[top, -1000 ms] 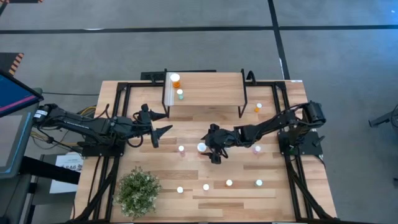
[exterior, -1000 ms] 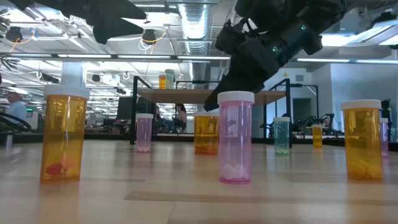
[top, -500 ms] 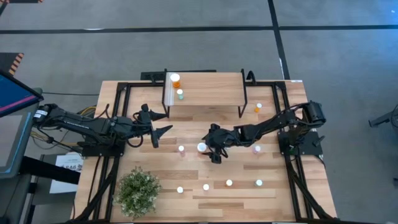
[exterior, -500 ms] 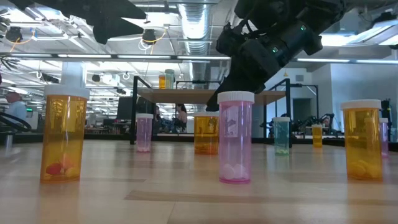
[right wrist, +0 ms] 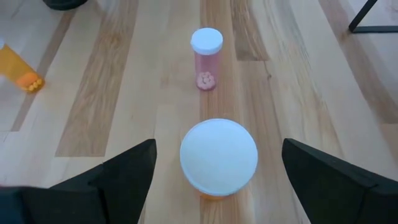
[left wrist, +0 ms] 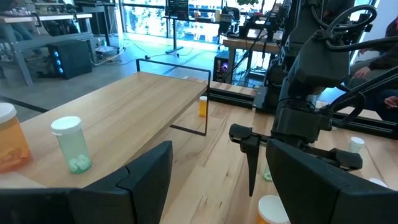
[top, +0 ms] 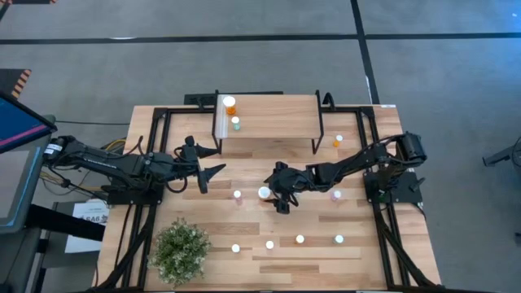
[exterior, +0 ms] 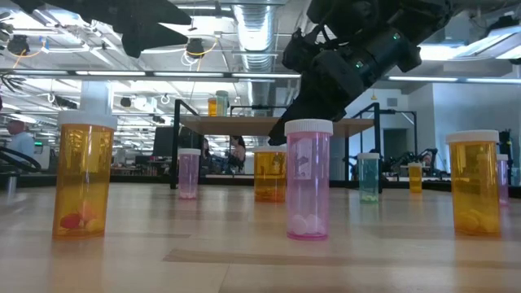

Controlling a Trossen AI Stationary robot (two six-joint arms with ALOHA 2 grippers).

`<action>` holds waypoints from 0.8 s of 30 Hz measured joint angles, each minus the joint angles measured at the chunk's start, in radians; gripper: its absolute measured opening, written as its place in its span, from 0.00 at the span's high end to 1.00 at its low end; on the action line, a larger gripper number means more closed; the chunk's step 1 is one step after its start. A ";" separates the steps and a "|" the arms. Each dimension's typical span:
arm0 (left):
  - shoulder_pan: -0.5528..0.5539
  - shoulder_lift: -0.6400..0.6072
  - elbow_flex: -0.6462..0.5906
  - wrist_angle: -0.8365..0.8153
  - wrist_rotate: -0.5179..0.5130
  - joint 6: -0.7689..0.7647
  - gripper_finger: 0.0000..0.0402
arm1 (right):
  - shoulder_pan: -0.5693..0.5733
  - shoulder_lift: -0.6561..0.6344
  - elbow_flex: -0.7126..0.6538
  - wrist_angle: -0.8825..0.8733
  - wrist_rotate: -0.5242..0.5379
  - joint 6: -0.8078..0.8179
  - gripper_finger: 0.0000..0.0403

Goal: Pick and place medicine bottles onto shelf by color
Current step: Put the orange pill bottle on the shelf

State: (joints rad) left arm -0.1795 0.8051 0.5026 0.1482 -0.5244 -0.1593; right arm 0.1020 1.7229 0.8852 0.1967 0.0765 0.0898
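Bottles with white caps stand in a row along the table's (top: 383,244) near edge, a potted plant (top: 180,251) by the near left corner. Toward the middle, the right gripper (top: 275,194) hangs with fingers spread wide and empty around a large orange bottle (right wrist: 218,159), a pink bottle (right wrist: 206,59) just beyond it. The left gripper (top: 211,159), also open and empty, waits near the shelf's (top: 277,118) left end. On the shelf's left end stand an orange bottle (top: 229,105) and a green bottle (top: 235,123).
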 joint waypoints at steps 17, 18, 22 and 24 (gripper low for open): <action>0.000 0.000 0.000 0.002 -0.002 0.006 0.39 | 0.008 0.048 0.071 -0.059 -0.025 -0.008 0.17; 0.000 0.000 0.000 0.002 -0.002 0.006 0.39 | 0.008 0.048 0.080 -0.097 -0.026 -0.009 0.16; 0.000 0.000 0.000 0.000 -0.002 0.008 0.39 | 0.009 0.063 0.141 -0.150 -0.028 -0.019 0.16; 0.000 0.000 0.000 -0.003 -0.002 0.008 0.39 | 0.009 0.064 0.150 -0.177 -0.028 -0.020 0.16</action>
State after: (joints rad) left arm -0.1795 0.8051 0.5026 0.1455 -0.5262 -0.1512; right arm 0.1108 1.7871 1.0351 0.0195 0.0483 0.0700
